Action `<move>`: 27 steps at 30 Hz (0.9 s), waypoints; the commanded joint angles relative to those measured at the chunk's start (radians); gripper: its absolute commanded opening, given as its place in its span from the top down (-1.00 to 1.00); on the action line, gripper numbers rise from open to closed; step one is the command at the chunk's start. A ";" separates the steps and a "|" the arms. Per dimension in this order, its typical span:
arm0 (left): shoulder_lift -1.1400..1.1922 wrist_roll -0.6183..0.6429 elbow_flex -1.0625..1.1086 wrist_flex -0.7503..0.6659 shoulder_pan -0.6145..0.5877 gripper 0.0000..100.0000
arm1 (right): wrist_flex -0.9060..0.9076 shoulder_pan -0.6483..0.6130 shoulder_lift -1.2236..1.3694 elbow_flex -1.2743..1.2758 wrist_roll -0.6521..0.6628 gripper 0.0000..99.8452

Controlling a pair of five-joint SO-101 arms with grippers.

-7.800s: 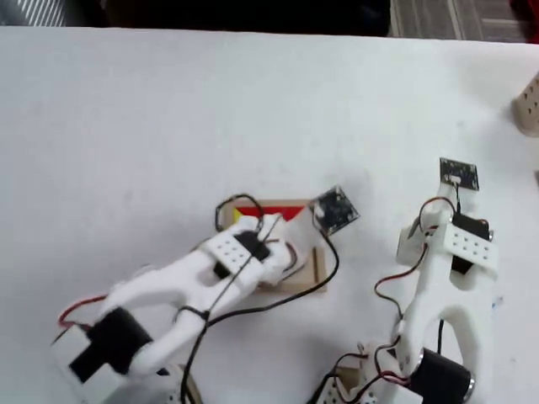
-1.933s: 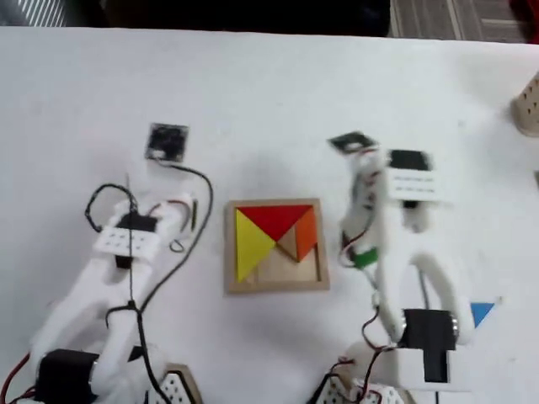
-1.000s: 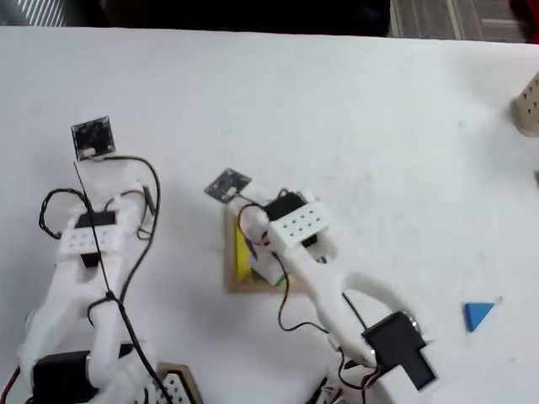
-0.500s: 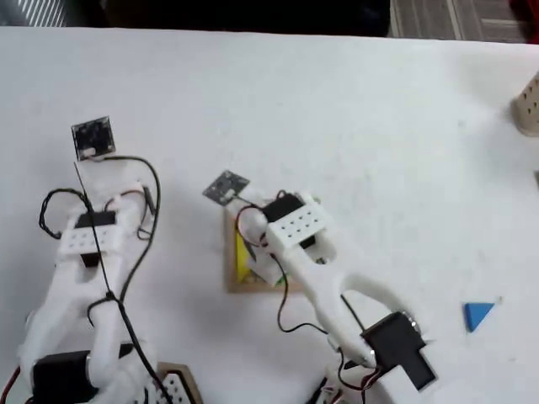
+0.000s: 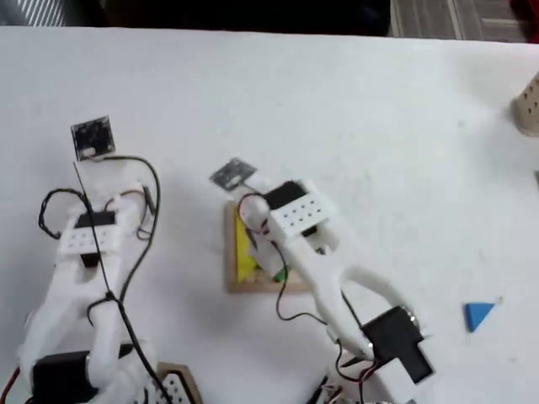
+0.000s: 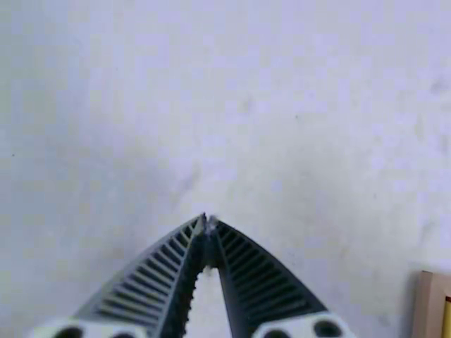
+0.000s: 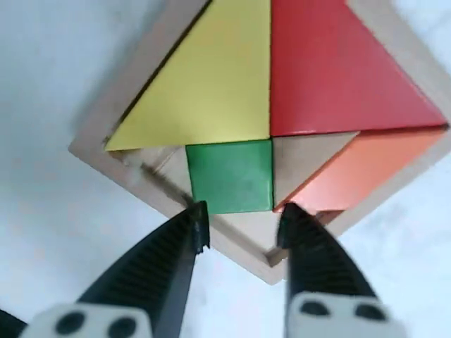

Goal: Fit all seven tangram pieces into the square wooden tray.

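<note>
The square wooden tray [image 7: 106, 116] holds a yellow triangle [image 7: 211, 84], a red triangle [image 7: 331, 70], an orange piece [image 7: 359, 172] and a green square [image 7: 230, 176]. A wood-coloured triangular patch [image 7: 306, 156] lies between the green and the orange. My right gripper [image 7: 243, 222] hangs open just above the tray's near corner, one finger on each side of the green square, which lies flat in the tray. From above, the right arm [image 5: 295, 223] covers most of the tray [image 5: 229, 252]. My left gripper [image 6: 208, 224] is shut and empty over bare table left of the tray.
A blue triangle [image 5: 478, 314] lies loose on the table at the front right, behind the right arm's base. A pale pegged block [image 5: 529, 105] stands at the right edge. The tray's corner [image 6: 431, 303] shows beside the left gripper. The far half of the table is white and open.
The left arm has left the tray and drawn back to the left. The right arm swung in over the tray with the green square, which now lies in the tray; the arm shifted slightly.
</note>
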 commanded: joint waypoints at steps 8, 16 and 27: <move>-0.041 0.011 -0.028 -0.017 0.027 0.96 | 0.036 -0.021 -0.010 0.015 0.046 0.96; -0.041 0.011 -0.028 -0.017 0.027 0.96 | -0.262 -0.033 -0.005 0.189 -0.031 0.96; -0.041 0.011 -0.028 -0.017 0.027 0.96 | -0.166 0.101 -0.056 0.112 -0.012 0.96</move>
